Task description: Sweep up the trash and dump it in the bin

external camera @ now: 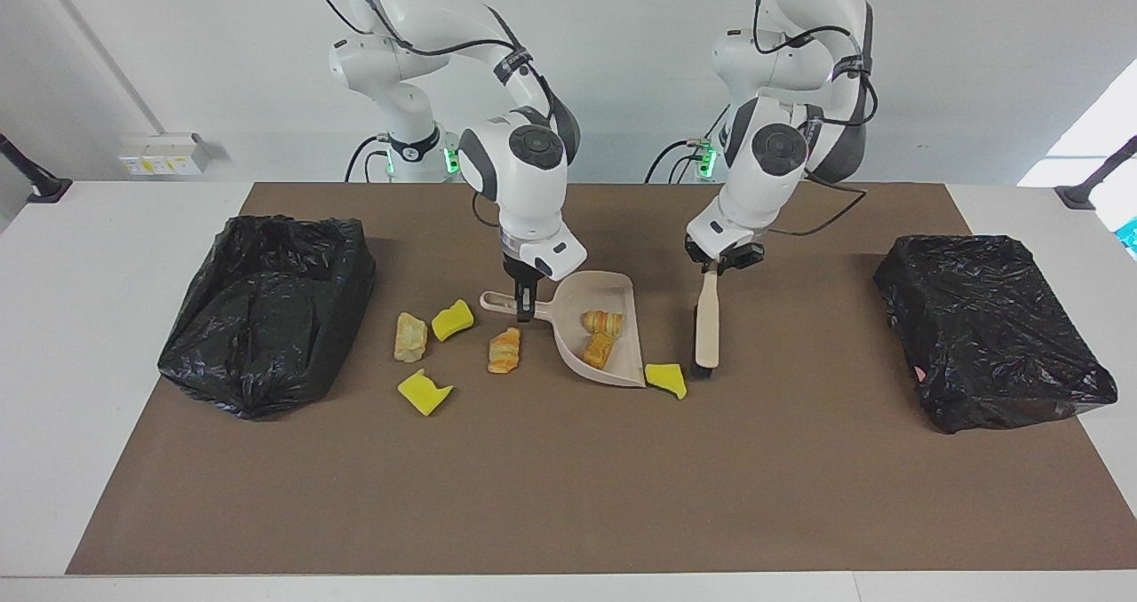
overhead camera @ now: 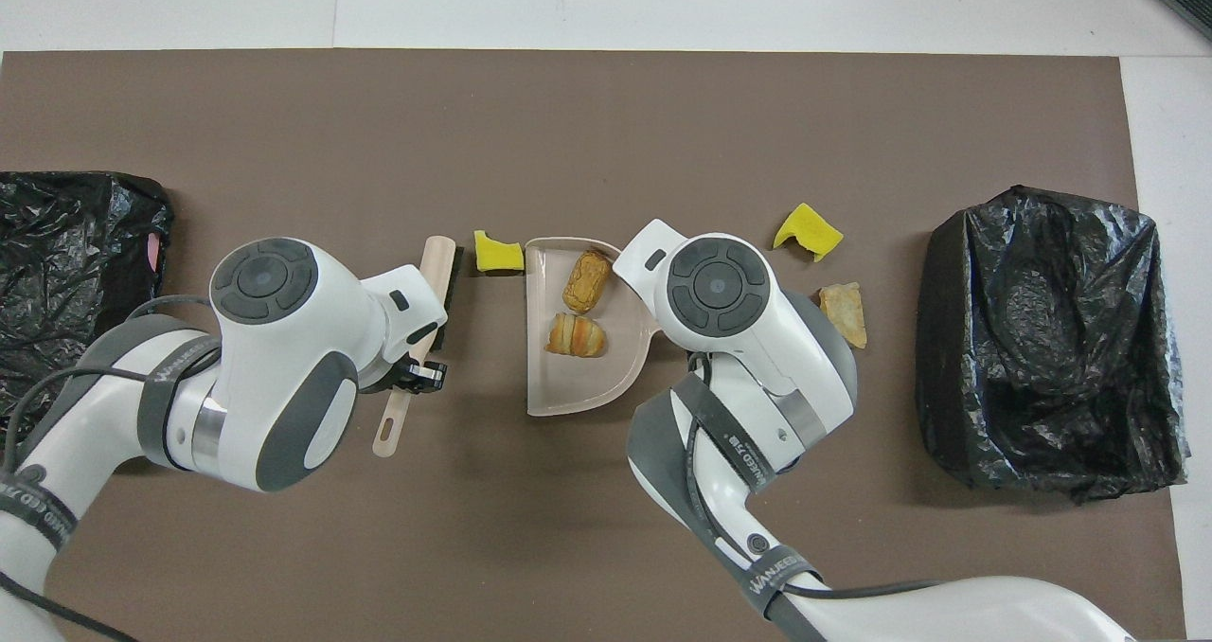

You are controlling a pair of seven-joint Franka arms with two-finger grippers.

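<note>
Two pastry pieces (external camera: 600, 336) are already gathered in the beige dustpan (external camera: 613, 367), at the centre of the facing view. The pan is held by its handle in the closed right gripper (external camera: 524, 304), just left of the pan.

Five bits are left on the brown mat (external camera: 568, 495). One yellow sponge chunk (external camera: 667, 379) lies at the pan's open lip, between the pan and the dark bristles of the brush (external camera: 707, 327). The brush is gripped at its upper end by the shut left gripper (external camera: 719, 263), right of centre, and is hung down to the mat.

Left of the pan a third pastry piece (external camera: 504, 351), a pale pastry piece (external camera: 410, 336) and two more sponge chunks (external camera: 452, 319) (external camera: 424, 392) lie untouched.

Nothing appears to be dumped yet; one black-lined bin (external camera: 266, 309) stands at the frame's left, another bin (external camera: 990, 340) at its right.

In the overhead view the third pastry piece, one sponge chunk, the pan's handle and the right gripper's fingers are covered by the right arm. Whether the bristles touch the mat cannot be told. The bins' insides are too dark to read.
</note>
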